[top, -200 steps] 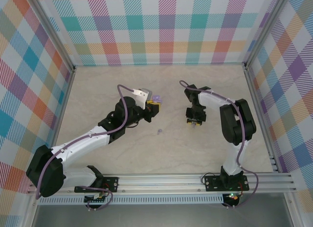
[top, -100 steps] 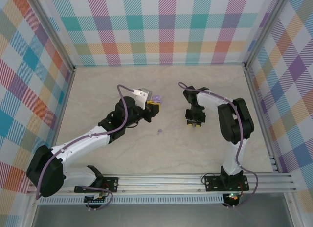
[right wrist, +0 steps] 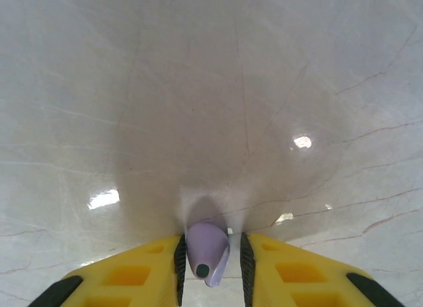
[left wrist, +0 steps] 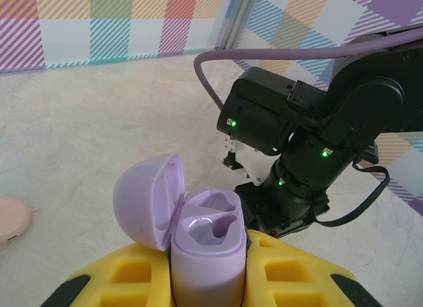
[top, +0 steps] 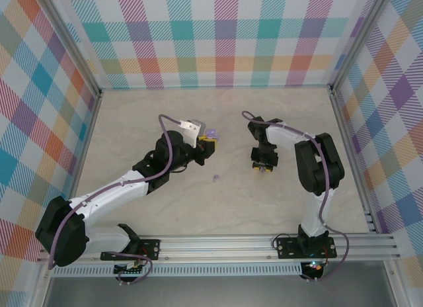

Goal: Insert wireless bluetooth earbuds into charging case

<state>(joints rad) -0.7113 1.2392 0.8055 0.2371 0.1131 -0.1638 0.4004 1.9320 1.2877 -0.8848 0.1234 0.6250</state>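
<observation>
Left gripper [top: 207,143]: clamped on the lower body of the charging case [left wrist: 205,247], yellow fingers [left wrist: 291,274] pressed to both its sides.
Charging case: lilac, upright in the grip, hinged lid [left wrist: 149,201] swung back toward 10 o'clock in the left wrist view; both moulded wells showing.
Right gripper [right wrist: 210,267]: part open around a lilac earbud [right wrist: 205,249] between the finger pads, not yet pinching it, dark tip poking toward the camera.
Right gripper's place: at 4 o'clock from the case in the top view, apart from it, pointing down at bare table [top: 132,122].
Loose earbud [top: 216,178]: alone on the table, at 6 o'clock from the left gripper and at 8 o'clock from the right gripper, touching neither.
Pink object [left wrist: 10,218]: rounded, cut by the left wrist view's 9 o'clock edge, lying on the table; kind not clear.
Open room: bare marbled surface on all sides of both grippers.
Edges: plaid walls [top: 225,36] at 12, 9 and 3 o'clock, all well apart from the grippers; aluminium rail [top: 264,241] at 6 o'clock.
</observation>
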